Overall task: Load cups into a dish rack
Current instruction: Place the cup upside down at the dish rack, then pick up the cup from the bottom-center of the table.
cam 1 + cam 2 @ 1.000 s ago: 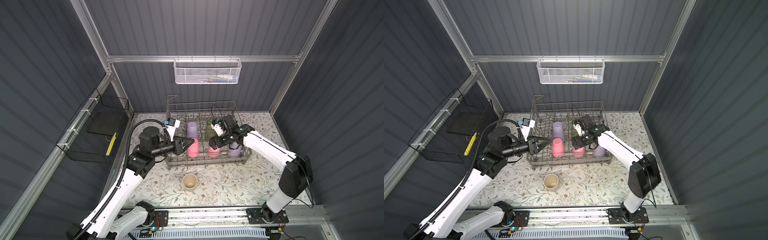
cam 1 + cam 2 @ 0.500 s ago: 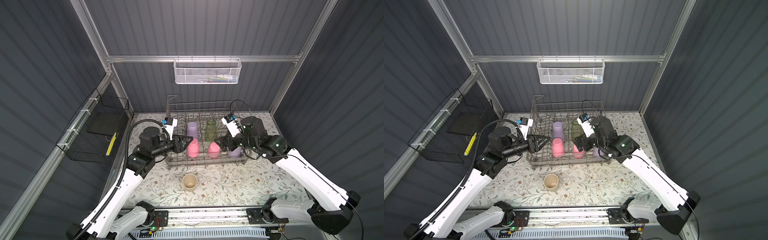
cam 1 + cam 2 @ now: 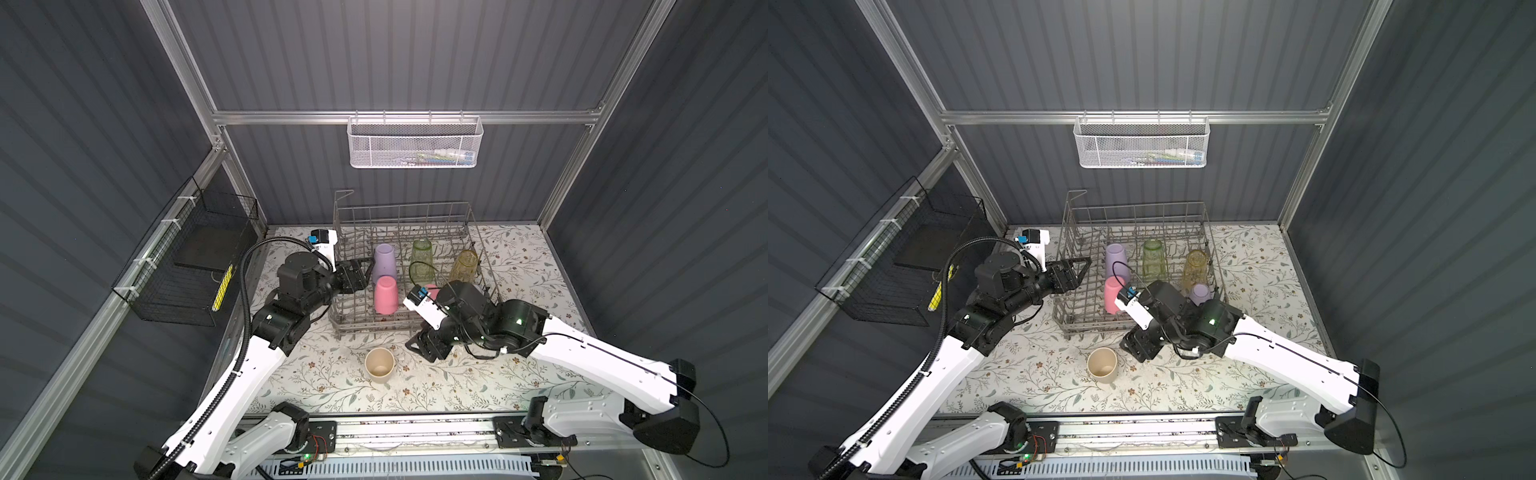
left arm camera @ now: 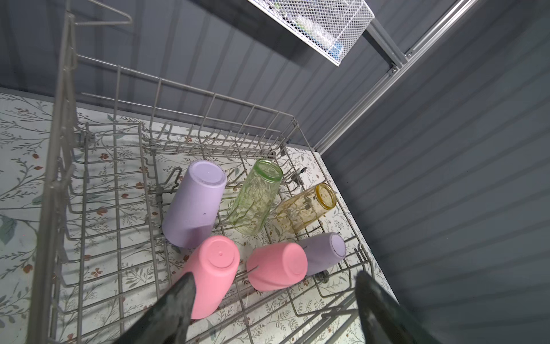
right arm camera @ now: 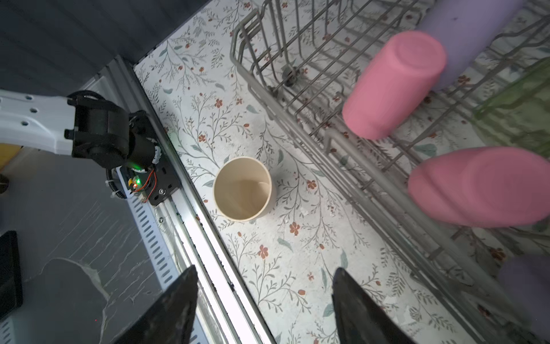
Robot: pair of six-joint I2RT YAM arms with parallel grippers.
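Note:
The grey wire dish rack (image 3: 399, 216) (image 3: 1133, 216) holds several cups upside down. These are a lilac cup (image 3: 384, 257), a pink cup (image 3: 385, 295) (image 4: 214, 277), a green glass (image 3: 422, 262) and an amber glass (image 3: 466, 266). A second pink cup (image 4: 276, 269) and a second lilac cup (image 3: 1200, 293) are there too. A beige cup (image 3: 379, 364) (image 5: 244, 189) stands upright on the table before the rack. My left gripper (image 3: 1086, 264) (image 4: 273, 280) hangs open and empty over the rack's left wall. My right gripper (image 3: 428, 347) (image 5: 265, 274) is open and empty, over the table beside the beige cup.
A white mesh basket (image 3: 415, 141) hangs on the back wall and a black wire basket (image 3: 187, 266) on the left wall. The aluminium rail (image 3: 415, 428) runs along the table's front edge, close to the left of the beige cup in the right wrist view.
The right arm pulled out of the rack and rose over the table in front, near the beige cup. The left gripper opened and drew back from the pink cup.

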